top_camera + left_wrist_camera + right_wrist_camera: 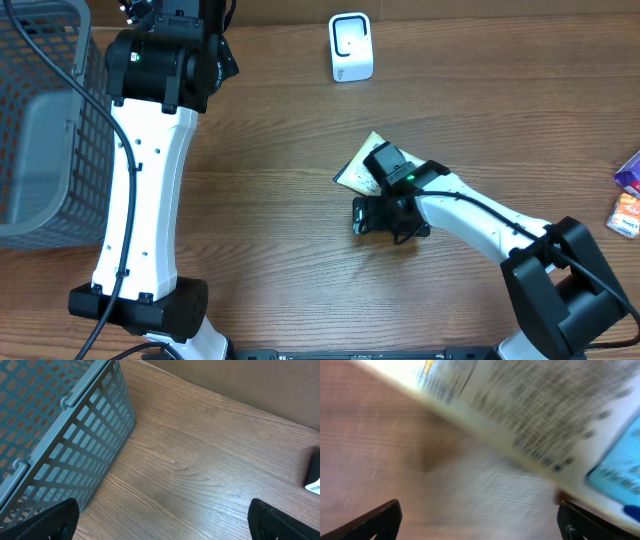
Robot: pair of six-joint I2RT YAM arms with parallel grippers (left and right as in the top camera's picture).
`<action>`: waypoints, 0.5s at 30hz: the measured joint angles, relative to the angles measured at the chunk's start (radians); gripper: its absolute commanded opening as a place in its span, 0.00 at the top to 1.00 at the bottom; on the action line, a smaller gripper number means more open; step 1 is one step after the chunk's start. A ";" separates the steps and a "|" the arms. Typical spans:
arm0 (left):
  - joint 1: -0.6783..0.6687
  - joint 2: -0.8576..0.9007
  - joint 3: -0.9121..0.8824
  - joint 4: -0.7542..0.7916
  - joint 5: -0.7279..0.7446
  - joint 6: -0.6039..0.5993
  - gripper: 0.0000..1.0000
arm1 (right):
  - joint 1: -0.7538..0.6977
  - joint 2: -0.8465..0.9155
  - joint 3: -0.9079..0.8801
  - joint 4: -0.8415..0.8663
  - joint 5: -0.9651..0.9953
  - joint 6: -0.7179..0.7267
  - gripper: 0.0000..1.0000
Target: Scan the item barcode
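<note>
At mid-table the packet lies flat beside the right gripper, whose jaws are spread and empty, probably aligning for pickup toward the scanner. The left gripper hangs open by the basket.

The table is brown wood grain, smooth, with a low matt sheen. The basket is grey moulded plastic, an open lattice with a dull finish. The scanner has a smooth, slightly glossy white plastic shell. The packet is pale yellow with printed text; the close view is too blurred to tell paper from film. The left arm and the right arm have smooth white plastic shells and matt black joint housings.
</note>
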 measured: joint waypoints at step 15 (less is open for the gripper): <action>0.000 0.000 0.000 0.000 0.000 0.000 0.00 | -0.068 -0.034 -0.002 -0.311 -0.177 0.125 0.00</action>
